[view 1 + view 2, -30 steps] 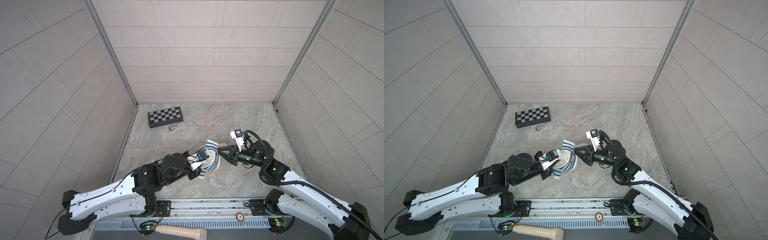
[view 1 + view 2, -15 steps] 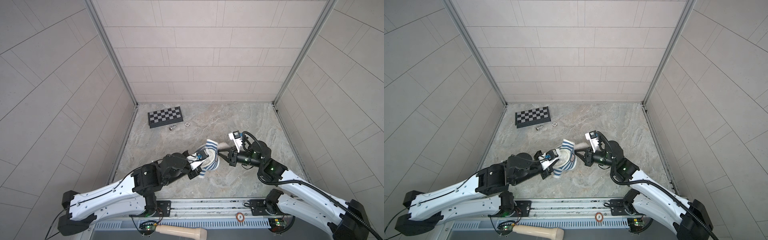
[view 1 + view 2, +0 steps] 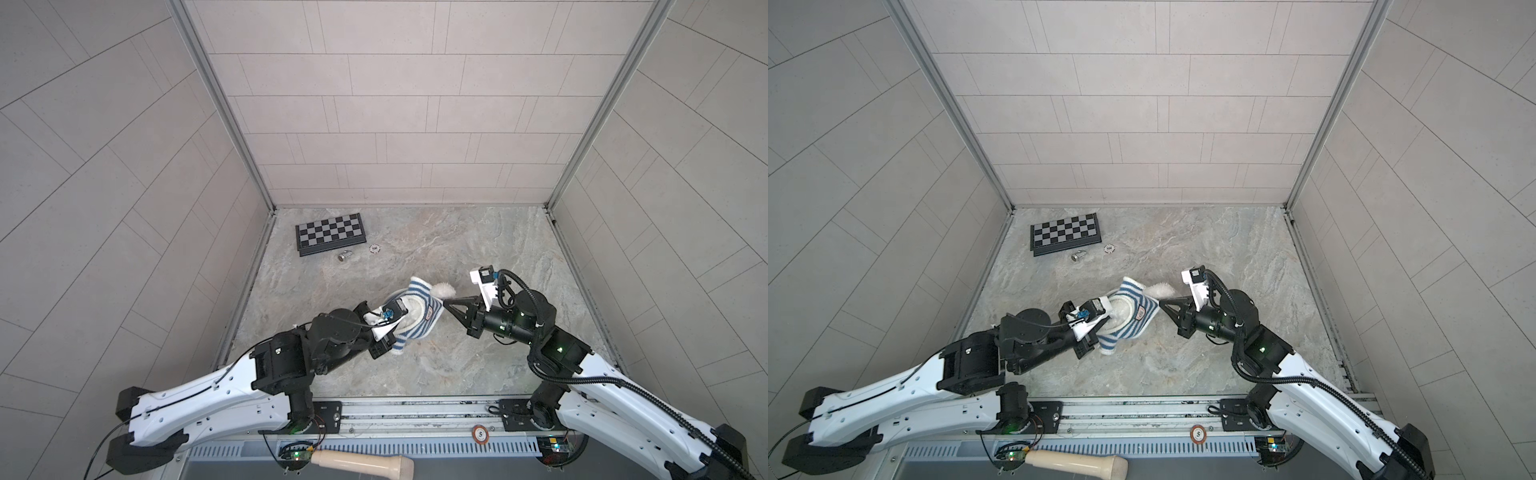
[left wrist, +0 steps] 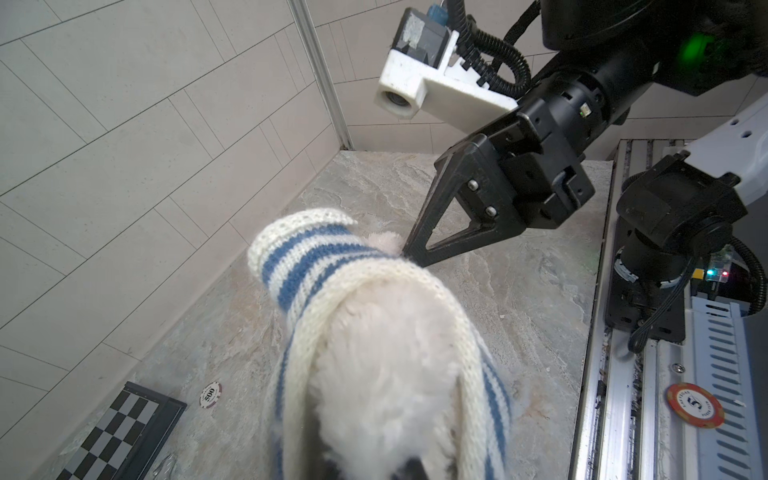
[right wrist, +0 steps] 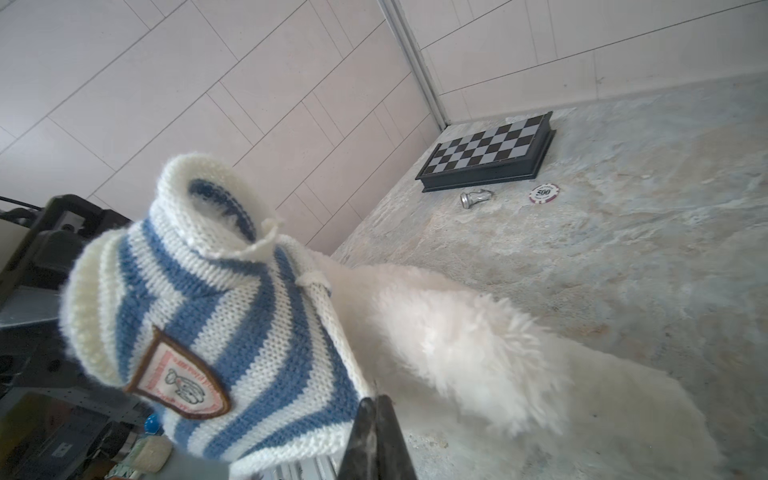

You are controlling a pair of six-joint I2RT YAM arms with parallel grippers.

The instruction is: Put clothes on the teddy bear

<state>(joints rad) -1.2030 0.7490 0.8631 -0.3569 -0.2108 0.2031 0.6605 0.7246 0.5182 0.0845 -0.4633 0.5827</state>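
Note:
The teddy bear (image 5: 457, 332) is fluffy and white, with the blue-and-white striped shirt (image 3: 415, 291) pulled over most of it. One furry limb (image 3: 444, 289) sticks out of the shirt on the right. In the left wrist view white fur (image 4: 386, 353) fills the shirt's opening (image 4: 307, 257). My left gripper (image 3: 392, 332) is shut on the teddy bear from the left, and fur and knit hide its fingers. My right gripper (image 5: 376, 405) is shut, fingers pressed together. Its tip (image 3: 446, 304) touches the shirt's hem (image 5: 345, 365) beside the limb. A badge (image 5: 178, 380) is sewn on the shirt.
A folded chessboard (image 3: 330, 233) lies at the back left, with a silver piece (image 3: 343, 255) and a poker chip (image 3: 375, 248) in front of it. Another chip (image 3: 480, 434) sits on the front rail and a wooden handle (image 3: 361, 461) below it. Tiled walls close three sides.
My right gripper's jaws have closed at the shirt's hem, and the bear's furry limb now shows beside its tip. The left arm has drawn back a little to the left.

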